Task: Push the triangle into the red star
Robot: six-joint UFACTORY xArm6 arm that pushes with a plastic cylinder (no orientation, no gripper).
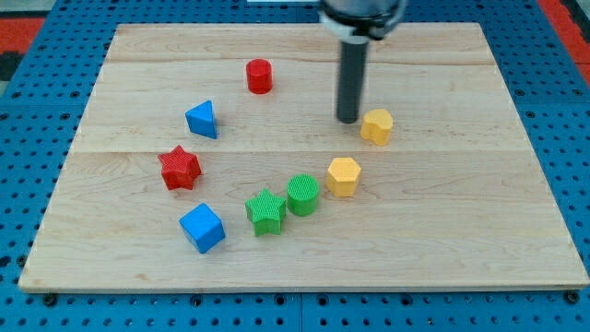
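Observation:
A blue triangle lies left of the board's middle. The red star lies just below it and slightly to the left, with a small gap between them. My tip is at the end of the dark rod right of centre, far to the right of the triangle. It stands just left of a yellow block and touches neither task block.
A red cylinder sits near the view's top. A yellow hexagon, a green cylinder, a green star and a blue cube form an arc along the lower middle. The wooden board rests on a blue pegboard.

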